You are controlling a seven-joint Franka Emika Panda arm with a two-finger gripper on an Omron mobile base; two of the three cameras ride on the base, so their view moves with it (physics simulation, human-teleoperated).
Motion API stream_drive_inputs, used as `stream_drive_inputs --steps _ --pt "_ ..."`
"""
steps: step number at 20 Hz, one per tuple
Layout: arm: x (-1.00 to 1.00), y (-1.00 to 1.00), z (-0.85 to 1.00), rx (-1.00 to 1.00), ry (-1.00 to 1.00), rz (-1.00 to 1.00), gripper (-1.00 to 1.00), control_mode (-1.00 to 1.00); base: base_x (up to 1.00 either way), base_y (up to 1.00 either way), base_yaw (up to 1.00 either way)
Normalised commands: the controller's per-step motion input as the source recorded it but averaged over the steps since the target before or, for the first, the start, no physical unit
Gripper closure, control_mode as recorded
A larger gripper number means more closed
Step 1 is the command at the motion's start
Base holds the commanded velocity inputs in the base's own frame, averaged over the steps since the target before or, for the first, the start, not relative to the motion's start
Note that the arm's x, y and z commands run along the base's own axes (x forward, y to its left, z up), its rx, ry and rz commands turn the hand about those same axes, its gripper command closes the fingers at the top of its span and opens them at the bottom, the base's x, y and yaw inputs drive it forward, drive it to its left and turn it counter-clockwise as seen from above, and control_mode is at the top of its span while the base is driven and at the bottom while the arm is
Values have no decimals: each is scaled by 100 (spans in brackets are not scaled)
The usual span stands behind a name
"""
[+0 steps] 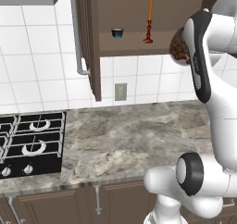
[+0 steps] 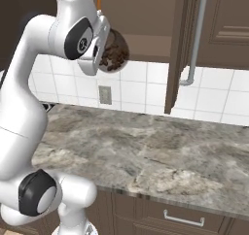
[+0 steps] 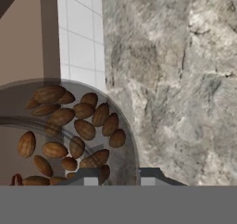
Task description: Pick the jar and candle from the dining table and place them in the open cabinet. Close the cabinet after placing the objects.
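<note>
Your gripper is clamped narrow on the jar, holding it up in the air at the open cabinet, just off the front edge of its shelf and well above the marble counter. You can see the candle standing upright on that cabinet shelf, with a small dark blue cup near it on the side toward the open door.
</note>
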Motion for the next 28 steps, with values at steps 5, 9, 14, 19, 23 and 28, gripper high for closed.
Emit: stream_drive_inputs --steps 5,9,14,19,23,28 --pt "24 -8 0 0 -5 0 100 -100 0 0 0" --pt "17 -3 0 1 -12 0 100 -100 0 0 0" --pt "19 -4 2 3 -2 0 100 -100 0 0 0" --pt "26 -9 5 6 0 0 100 -100 0 0 0" --pt "28 -2 4 3 1 0 100 -100 0 0 0" --pt "30 0 5 0 0 0 100 -100 0 0 0"
